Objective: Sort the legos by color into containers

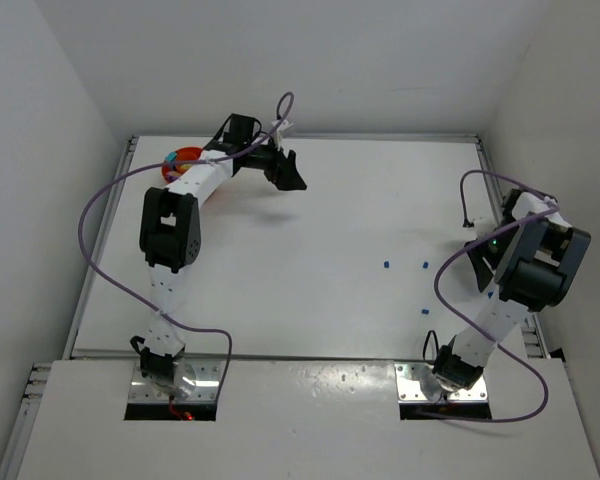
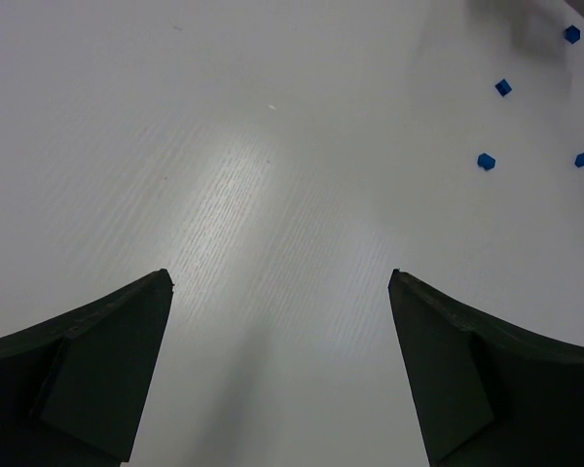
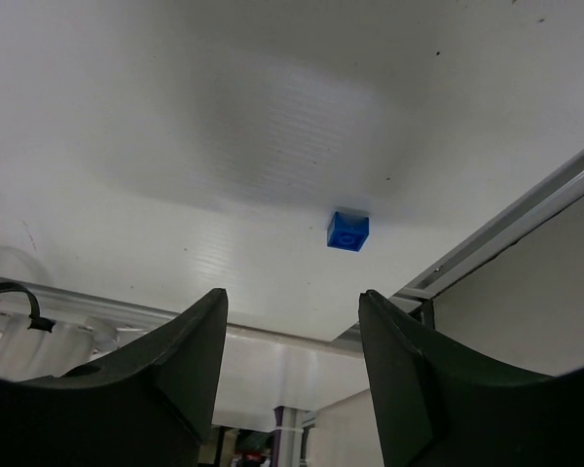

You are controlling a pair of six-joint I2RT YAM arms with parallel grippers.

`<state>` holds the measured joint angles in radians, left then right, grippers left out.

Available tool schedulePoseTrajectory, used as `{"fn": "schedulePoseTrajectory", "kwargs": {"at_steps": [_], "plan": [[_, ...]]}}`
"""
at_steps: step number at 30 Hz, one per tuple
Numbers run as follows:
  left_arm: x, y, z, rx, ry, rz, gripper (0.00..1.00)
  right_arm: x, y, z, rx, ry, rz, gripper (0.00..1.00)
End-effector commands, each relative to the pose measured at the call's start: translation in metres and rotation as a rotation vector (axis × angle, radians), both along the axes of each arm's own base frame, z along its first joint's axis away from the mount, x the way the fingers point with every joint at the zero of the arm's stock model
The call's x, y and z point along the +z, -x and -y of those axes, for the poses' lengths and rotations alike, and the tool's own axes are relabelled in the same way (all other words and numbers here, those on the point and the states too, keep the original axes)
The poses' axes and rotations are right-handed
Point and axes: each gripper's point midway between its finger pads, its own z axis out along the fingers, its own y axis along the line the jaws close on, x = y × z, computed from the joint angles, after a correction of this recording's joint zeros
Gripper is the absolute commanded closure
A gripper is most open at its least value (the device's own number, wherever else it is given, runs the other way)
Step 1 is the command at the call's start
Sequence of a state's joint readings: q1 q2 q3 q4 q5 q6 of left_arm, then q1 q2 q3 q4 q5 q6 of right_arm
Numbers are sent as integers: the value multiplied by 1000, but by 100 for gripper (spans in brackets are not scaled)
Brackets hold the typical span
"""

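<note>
Counted from above: one small round orange plastic bowl (image 1: 183,160) at 10 o'clock on the white tabletop (image 1: 310,240), half hidden under the left arm (image 1: 170,230). Something inside it, too small to name.

Three tiny blue plastic lego bricks (image 1: 387,264) easy to see at 3 to 4 o'clock, well apart from the bowl. Maybe a fourth blue speck beside the right arm (image 1: 535,260), hard to be sure. Four blue bricks counted in the left wrist view, all far off at 1 to 2 o'clock, small and a bit blurry.

One blue square brick (image 3: 347,231) with a round bump on top, lying flat in the right wrist view just right of centre, just past the fingertips (image 3: 200,341) and near the metal rail (image 3: 526,219) at the tabletop edge. Another sliver of blue cut off at 9 o'clock there.

Two grippers. Left gripper (image 2: 279,277) spread wide, holding nothing, up at 12 o'clock on the tabletop, near the bowl. Right gripper (image 3: 292,297) partly spread, nothing between the fingers, not touching the brick. From above, mostly hidden under its own arm at 3 o'clock.
</note>
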<state>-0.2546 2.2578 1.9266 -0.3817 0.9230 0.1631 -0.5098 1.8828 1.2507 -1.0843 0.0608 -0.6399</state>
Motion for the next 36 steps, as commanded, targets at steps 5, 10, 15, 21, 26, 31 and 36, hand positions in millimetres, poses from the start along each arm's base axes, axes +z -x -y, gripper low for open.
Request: {"fn": "schedulePoseTrajectory", "kwargs": {"at_steps": [5, 10, 15, 21, 26, 31, 36], "plan": [[21, -15, 4, 4, 63, 50, 0, -13, -5, 1, -57, 27, 29, 43], [23, -18, 4, 18, 68, 53, 0, -20, -6, 9, -63, 50, 25, 43], [25, -24, 6, 26, 80, 50, 0, -30, -8, 14, -61, 31, -7, 46], [23, -28, 8, 36, 93, 42, 0, -30, -4, 20, -58, 31, -20, 52], [21, -31, 10, 46, 106, 31, 0, -32, 5, 24, -75, 41, -39, 54], [28, -35, 11, 48, 117, 52, 0, -36, 11, 25, -67, 28, -54, 62], [24, -36, 11, 51, 120, 44, 0, -40, 8, 25, -69, 27, -38, 65]]}}
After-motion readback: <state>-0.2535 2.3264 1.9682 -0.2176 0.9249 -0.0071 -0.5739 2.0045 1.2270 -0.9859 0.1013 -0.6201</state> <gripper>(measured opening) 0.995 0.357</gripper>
